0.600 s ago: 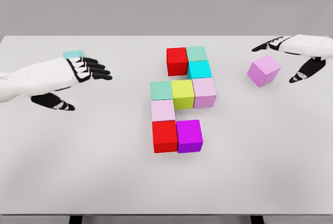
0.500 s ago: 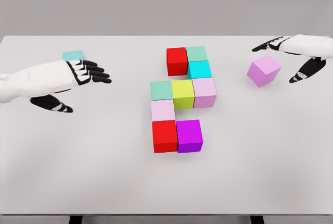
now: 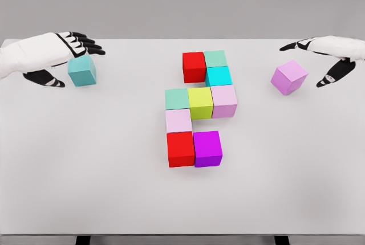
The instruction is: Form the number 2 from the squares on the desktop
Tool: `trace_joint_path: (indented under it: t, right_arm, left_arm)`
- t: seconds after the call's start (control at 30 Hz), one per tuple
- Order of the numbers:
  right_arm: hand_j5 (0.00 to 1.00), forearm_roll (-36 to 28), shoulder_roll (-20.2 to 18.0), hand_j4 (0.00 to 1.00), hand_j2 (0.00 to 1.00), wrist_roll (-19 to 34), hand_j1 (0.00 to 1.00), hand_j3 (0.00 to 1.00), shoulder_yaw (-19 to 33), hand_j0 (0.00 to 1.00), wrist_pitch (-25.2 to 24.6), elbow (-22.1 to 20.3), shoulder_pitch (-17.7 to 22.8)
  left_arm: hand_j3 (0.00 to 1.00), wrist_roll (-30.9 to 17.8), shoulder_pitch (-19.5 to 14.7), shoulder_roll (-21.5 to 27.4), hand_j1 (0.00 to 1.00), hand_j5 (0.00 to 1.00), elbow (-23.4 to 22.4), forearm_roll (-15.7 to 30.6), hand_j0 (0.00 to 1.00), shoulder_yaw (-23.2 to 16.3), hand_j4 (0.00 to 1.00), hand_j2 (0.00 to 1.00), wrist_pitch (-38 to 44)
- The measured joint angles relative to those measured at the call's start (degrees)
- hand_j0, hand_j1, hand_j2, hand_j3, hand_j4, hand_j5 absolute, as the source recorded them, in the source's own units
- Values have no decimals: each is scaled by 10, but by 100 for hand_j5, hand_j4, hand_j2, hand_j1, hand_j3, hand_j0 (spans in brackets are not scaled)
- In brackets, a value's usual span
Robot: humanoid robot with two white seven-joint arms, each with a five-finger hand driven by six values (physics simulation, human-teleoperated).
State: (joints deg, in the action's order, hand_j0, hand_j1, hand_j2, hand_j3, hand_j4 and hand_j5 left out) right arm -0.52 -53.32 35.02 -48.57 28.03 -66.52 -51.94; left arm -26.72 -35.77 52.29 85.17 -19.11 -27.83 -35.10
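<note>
Several coloured cubes sit joined in the table's middle: a red cube [image 3: 194, 66] and a green one [image 3: 215, 58] at the top, cyan [image 3: 218, 76] below, then a green, yellow [image 3: 200, 102] and pink row, a pale pink one, and red [image 3: 181, 148] and purple [image 3: 207, 148] at the bottom. A teal cube [image 3: 82, 70] stands alone at the far left; my left hand [image 3: 68, 48] hovers just over and behind it, fingers spread. A lilac cube [image 3: 289, 77] lies tilted at the right, with my right hand [image 3: 319, 57] open just beyond it, not touching.
The white table [image 3: 85, 171] runs across the whole view, its front edge near the picture's bottom. A grey wall stands behind it.
My left hand has drawn back and up toward the far left, uncovering the teal cube. The right hand has shifted slightly to the right. The cubes have not moved.
</note>
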Motion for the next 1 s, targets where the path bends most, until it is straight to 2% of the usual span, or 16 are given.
trace_joint_path:
  t: [0.1, 0.17, 0.23, 0.37, 0.63, 0.8, 1.0]
  right_arm:
    - [100, 3, 17, 100, 100, 0, 100, 100, 0, 100, -2, 21, -1]
    - [100, 12, 25, 100, 100, 0, 100, 100, -1, 100, -2, 30, -4]
    - [100, 26, 32, 100, 100, 0, 100, 100, -1, 100, -2, 35, -5]
    - [100, 55, 44, 100, 100, 0, 100, 100, -1, 100, -6, 41, -11]
    - [100, 93, 81, 100, 100, 0, 100, 100, -23, 100, -12, 88, -38]
    - [100, 108, 103, 100, 100, 0, 100, 100, -44, 100, -13, 117, -49]
    - [100, 112, 110, 100, 100, 0, 100, 100, -58, 100, -13, 132, -51]
  left_arm:
    - [100, 1, -73, -24, 100, 100, -70, -3, 100, -32, 100, 100, 1]
    - [100, 3, -81, -43, 100, 100, -123, -6, 100, -58, 100, 100, 0]
    - [100, 4, -83, -55, 100, 100, -153, -9, 100, -73, 100, 100, 0]
    - [100, 5, -132, -69, 100, 100, -204, -34, 100, -97, 100, 100, 0]
    - [100, 4, -151, -91, 100, 100, -276, -72, 100, -141, 100, 100, 0]
    - [100, 5, -154, -117, 100, 100, -297, -88, 100, -146, 100, 100, 0]
    - [100, 9, -156, -124, 100, 100, -309, -91, 100, -147, 100, 100, 0]
